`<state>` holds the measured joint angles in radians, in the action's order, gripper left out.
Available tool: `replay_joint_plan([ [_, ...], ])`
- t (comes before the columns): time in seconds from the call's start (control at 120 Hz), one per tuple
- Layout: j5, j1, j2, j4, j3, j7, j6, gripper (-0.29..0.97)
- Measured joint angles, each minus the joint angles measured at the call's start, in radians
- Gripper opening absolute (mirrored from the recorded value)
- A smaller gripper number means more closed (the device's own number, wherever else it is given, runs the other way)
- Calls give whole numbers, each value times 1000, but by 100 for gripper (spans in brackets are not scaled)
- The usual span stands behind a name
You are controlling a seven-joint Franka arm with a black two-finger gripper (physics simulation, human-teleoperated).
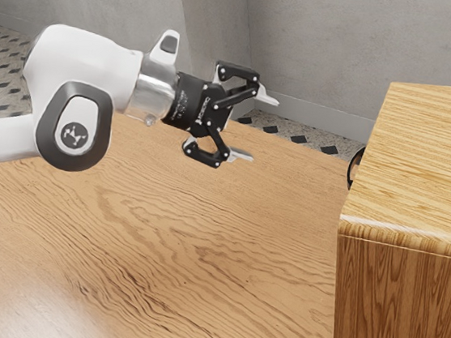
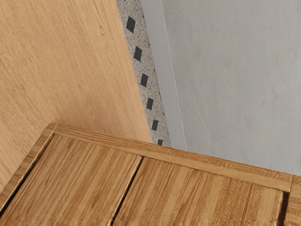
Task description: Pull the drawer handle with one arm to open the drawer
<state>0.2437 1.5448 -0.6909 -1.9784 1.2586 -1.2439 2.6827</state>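
Here the gripper [image 1: 258, 129] hovers above the table [image 1: 161, 235], its fingers [image 1: 262, 98] spread wide with nothing between them. Well ahead of the fingertips stands the cabinet [image 1: 418, 199]. A dark curved piece on the face turned toward the fingers looks like the handle [image 1: 355, 166], mostly hidden by the cabinet's edge. In the wrist view the cabinet's front [image 2: 141, 188] shows two panels side by side.
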Motion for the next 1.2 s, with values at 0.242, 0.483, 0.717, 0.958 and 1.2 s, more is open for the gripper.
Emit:
replay_joint_plan([
  [0.242, -2, 41, -22, -74, -6, 94, 90, 67],
  [0.483, -2, 109, -26, -83, -3, 158, 131, 67],
  [0.717, -2, 166, -27, -88, 24, 199, 155, 67],
  [0.958, 55, 179, -11, 5, 15, 229, -19, 67],
  [1.2, 99, 217, -12, 50, 12, 248, -199, 66],
])
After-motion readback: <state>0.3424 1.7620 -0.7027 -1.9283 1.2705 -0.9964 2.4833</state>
